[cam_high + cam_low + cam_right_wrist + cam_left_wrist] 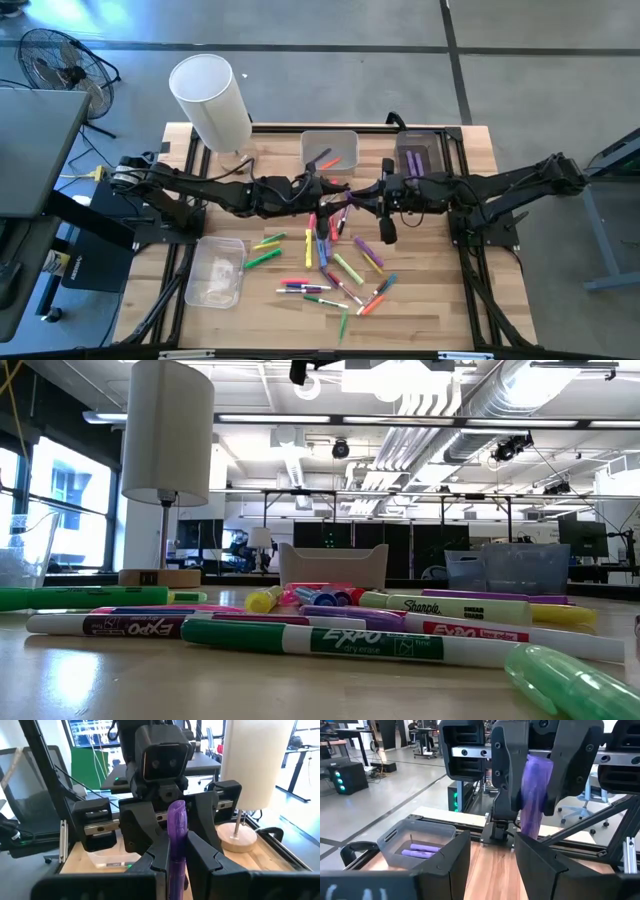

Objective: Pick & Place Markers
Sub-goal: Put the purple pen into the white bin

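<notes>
A: Where's the purple marker (176, 845) relative to the jaws?
B: Between the fingers of the right gripper (352, 193), clamped upright, both fingers touching it. Left gripper (322, 187) faces it head-on above mid-table, just beside it, jaws apart, nothing in them. The marker sits ahead of that gap, not in it.
A: How does it look?
B: Short, fat, translucent purple, rounded top end. Left wrist view shows it (535, 795) hanging from the right fingers, lower end free.
A: The rest?
B: Markers (335, 270) scattered on the wood table (420, 310) below both grippers: green, yellow, pink, blue, orange, some white barrels. Two purple ones lie in the dark bin (415, 837) at the right rear. An orange one lies in the clear bin (330, 148) at centre rear.
</notes>
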Controlling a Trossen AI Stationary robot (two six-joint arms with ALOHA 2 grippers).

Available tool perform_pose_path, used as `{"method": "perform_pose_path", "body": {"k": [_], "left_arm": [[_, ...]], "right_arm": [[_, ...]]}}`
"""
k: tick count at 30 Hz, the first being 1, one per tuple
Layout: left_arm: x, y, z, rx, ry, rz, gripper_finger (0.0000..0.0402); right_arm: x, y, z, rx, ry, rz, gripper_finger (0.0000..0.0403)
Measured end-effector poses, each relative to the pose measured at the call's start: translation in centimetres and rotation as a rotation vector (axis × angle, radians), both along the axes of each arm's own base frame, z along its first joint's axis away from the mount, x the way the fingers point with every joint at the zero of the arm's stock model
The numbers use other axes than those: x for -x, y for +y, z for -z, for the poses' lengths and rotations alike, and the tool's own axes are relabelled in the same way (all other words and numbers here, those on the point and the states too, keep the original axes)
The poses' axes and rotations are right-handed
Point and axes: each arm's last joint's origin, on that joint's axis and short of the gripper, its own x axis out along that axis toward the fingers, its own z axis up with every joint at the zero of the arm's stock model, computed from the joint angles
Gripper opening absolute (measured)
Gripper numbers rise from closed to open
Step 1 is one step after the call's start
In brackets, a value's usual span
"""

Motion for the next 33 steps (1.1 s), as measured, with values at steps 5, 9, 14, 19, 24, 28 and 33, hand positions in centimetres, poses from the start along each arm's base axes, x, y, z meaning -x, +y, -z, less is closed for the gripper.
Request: {"method": "perform_pose_path", "body": {"k": [5, 9, 14, 19, 24, 28, 33], "left_arm": [[0.0, 0.0, 0.2, -0.004, 0.026, -0.004, 0.0152], [0.1, 0.1, 0.5, -0.010, 0.053, -0.037, 0.0152], [0.0, 0.0, 0.4, -0.006, 0.044, -0.007, 0.0152], [0.0, -0.1, 0.4, 0.009, 0.037, 0.007, 0.0152], [0.0, -0.1, 0.0, 0.027, -0.003, 0.005, 0.0152], [0.0, -0.1, -0.3, 0.031, -0.034, 0.005, 0.0152], [-0.8, -0.2, 0.1, 0.038, -0.081, 0.017, 0.0152]], "right_arm": [[0.1, -0.1, 0.3, 0.007, 0.037, 0.019, 0.0028], [0.2, -0.3, 0.7, 0.018, 0.079, 0.072, 0.0028], [0.2, -0.3, 0.7, 0.023, 0.076, 0.084, 0.0028], [0.1, -0.2, 0.3, 0.015, 0.035, 0.038, 0.0028], [0.1, -0.2, 0.1, 0.026, 0.020, 0.038, 0.0028], [-0.1, 0.0, -0.4, 0.027, -0.038, 0.007, 0.0028], [-0.2, -0.1, -0.5, 0.030, -0.051, 0.004, 0.0028]]}}
